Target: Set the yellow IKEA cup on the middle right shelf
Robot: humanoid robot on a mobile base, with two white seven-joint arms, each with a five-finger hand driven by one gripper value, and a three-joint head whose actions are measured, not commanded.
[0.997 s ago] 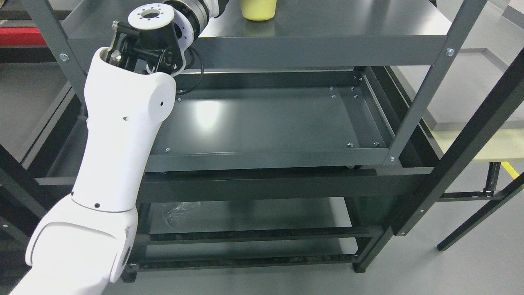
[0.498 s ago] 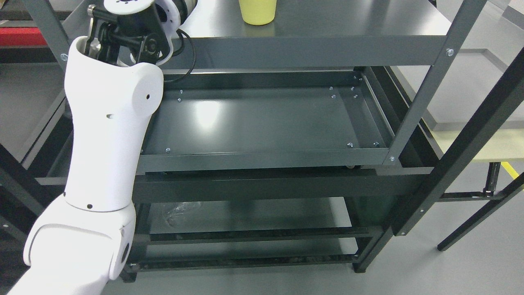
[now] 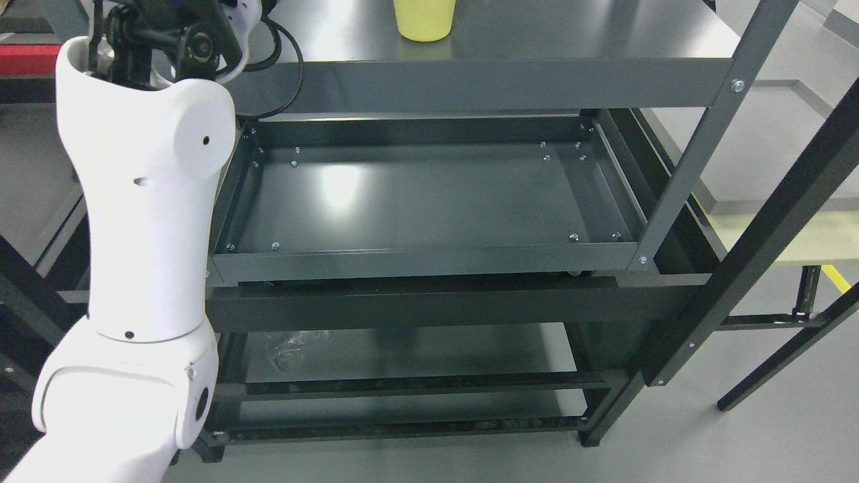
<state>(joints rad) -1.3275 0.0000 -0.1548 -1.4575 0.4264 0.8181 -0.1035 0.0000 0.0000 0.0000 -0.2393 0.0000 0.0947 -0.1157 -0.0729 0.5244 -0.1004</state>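
One yellow cup (image 3: 424,19) upright on upper shelf (image 3: 537,40) | left arm (image 3: 144,221) raised, hand unseen

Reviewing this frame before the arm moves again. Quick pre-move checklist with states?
1. Yellow cup standing on a shelf: ok, sits on the upper dark shelf, top cropped by the frame.
2. Cup free of the robot: ok, nothing touches the visible part.
3. Left arm clear of the cup: ok, at picture left, well apart.
4. Left hand state: cannot tell, it is past the top edge.
5. Lower tray shelf unobstructed: ok, nothing on it.
6. Right arm position: cannot tell, not in view.
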